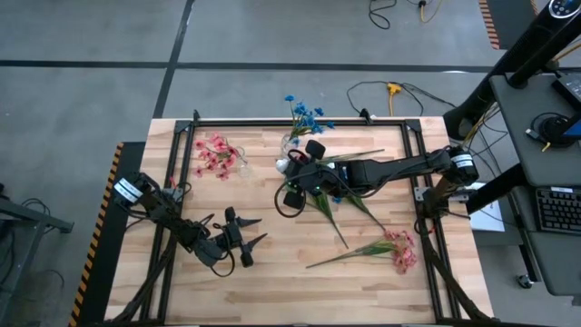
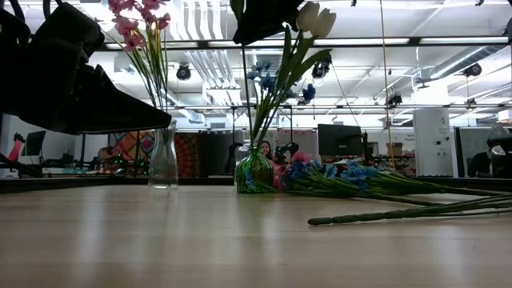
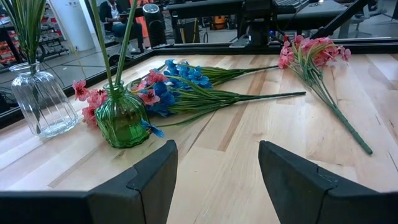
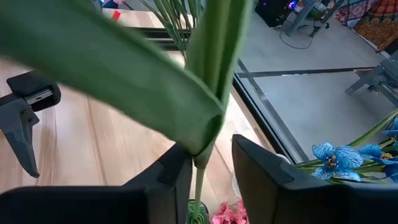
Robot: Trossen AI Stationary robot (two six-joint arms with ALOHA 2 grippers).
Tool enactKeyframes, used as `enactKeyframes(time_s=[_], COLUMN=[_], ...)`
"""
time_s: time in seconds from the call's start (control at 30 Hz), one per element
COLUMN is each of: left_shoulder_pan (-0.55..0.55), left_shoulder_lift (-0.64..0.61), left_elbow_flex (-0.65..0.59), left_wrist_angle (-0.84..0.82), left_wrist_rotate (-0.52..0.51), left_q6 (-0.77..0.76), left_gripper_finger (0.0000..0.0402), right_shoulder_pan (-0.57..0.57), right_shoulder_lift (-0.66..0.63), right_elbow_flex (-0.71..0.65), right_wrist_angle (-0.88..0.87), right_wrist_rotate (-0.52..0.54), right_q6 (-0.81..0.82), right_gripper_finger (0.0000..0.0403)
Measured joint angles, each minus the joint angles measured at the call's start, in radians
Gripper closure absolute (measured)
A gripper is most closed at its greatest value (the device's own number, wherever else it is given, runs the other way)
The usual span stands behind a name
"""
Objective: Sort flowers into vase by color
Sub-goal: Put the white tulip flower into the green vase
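Note:
My right gripper (image 1: 292,179) hovers over the green glass vase (image 2: 254,171), part open around a white tulip-like flower (image 2: 315,18) with broad green leaves. Blue blossoms (image 2: 264,76) stand behind that vase. A clear ribbed vase (image 2: 163,160) to its left holds pink blossoms (image 2: 136,20). Blue and pink sprigs (image 3: 180,78) lie flat on the table beside the green vase. One pink sprig (image 1: 398,251) lies nearer the right edge. My left gripper (image 3: 217,174) waits open above the table's near left part (image 1: 243,238). My right gripper has the white flower's green stem (image 4: 200,155) loose between its two fingers, just below where the leaves branch off. The fingers slant down from above, coming from the table's right side. The flower is upright, its thin lower stem (image 4: 199,186) running down toward the green vase's mouth (image 4: 198,211).
A raised metal frame (image 1: 300,123) borders the wooden tabletop. A loose cable loop (image 1: 289,202) lies under the right arm. Bare wood spreads across the table's near middle (image 1: 300,282). Beyond the far edge there is a workshop with monitors and people.

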Motion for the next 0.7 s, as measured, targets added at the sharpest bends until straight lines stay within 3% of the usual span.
enactKeyframes(time_s=[0.7], left_shoulder_pan=[0.0], left_shoulder_lift=[0.0], left_elbow_flex=[0.0], left_wrist_angle=[-0.007], left_wrist_rotate=[0.0], left_q6=[0.0], left_gripper_finger=[0.0194], right_shoulder_pan=[0.0], right_shoulder_lift=[0.0], right_elbow_flex=[0.06], right_wrist_angle=[-0.12], right_wrist_rotate=[0.002], right_q6=[0.033], right_gripper_finger=[0.0176])
